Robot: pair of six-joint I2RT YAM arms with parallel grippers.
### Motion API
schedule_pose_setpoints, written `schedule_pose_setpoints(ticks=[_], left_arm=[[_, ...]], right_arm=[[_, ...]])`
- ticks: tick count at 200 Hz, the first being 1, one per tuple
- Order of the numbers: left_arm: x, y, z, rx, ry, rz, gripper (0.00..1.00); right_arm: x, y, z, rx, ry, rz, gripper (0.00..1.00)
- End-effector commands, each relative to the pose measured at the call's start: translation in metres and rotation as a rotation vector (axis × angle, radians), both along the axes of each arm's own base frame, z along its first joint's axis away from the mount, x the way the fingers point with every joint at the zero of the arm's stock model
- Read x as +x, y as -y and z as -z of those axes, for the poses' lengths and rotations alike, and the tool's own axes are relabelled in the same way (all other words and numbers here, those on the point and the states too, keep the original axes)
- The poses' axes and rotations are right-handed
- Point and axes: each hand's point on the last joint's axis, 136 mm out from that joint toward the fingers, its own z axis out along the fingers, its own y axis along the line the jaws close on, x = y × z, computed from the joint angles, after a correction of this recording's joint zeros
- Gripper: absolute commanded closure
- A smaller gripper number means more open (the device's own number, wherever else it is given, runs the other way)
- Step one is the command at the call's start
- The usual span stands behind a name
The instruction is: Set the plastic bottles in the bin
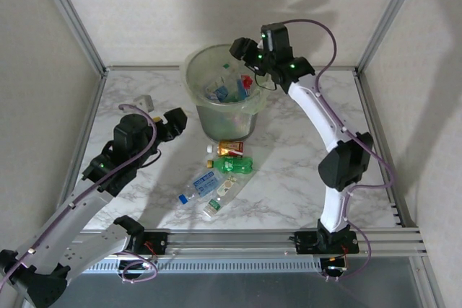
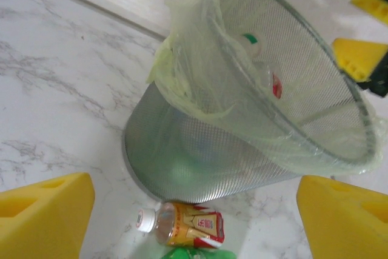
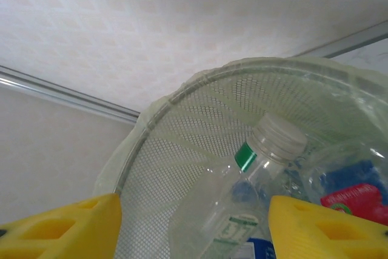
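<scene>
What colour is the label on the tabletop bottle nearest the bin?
Red and gold; that bottle shows best in the left wrist view.

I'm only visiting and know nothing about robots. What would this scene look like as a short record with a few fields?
Surface: marble-patterned table
Bin: upright at the far middle, liner bag over its rim
Inside bin: several bottles
Left on table: four bottles lying in front of the bin: brown-labelled, green, blue-labelled, clear
Left hand: open, empty, left of the bin
Right hand: open, empty, over the bin's rim
</scene>
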Motion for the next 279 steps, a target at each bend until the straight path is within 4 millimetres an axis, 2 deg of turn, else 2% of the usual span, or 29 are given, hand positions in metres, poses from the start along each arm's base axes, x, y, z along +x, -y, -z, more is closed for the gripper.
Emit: schedule_pose_setpoints(ticks=[1, 34, 73, 109, 140, 171, 228, 279], left_arm=[[-0.005, 0.008, 0.016, 0.038, -0.049, 0.072, 0.17], [-0.010, 0.015, 0.038, 0.059, -0.107, 0.126, 0.22], [-0.013, 0.022, 0.069, 0.090, -0.180, 0.159, 0.24], [-0.019, 0.038, 0.098, 0.148, -0.245, 0.211, 0.25], [-0.031, 0.056, 0.123, 0.219, -0.294, 0.265, 0.24], [-0.051, 0.070, 0.152, 0.274, -0.370, 0.335, 0.23], [-0.081, 0.081, 0.191, 0.366, -0.486, 0.406, 0.19], [-0.100, 0.085, 0.227, 0.496, -0.576, 0.414, 0.18]], right_arm=[[-0.040, 0.020, -0.050, -0.032, 0.139, -0.004, 0.35], [-0.090, 0.053, -0.052, -0.065, 0.183, 0.023, 0.34], [-0.135, 0.091, -0.008, -0.117, 0.110, 0.080, 0.33], [-0.158, 0.114, 0.037, -0.158, 0.030, 0.128, 0.31], [-0.165, 0.123, 0.071, -0.169, -0.042, 0.159, 0.28], [-0.164, 0.123, 0.091, -0.164, -0.098, 0.169, 0.27], [-0.163, 0.126, 0.109, -0.141, -0.138, 0.178, 0.25], [-0.165, 0.134, 0.113, -0.120, -0.142, 0.191, 0.23]])
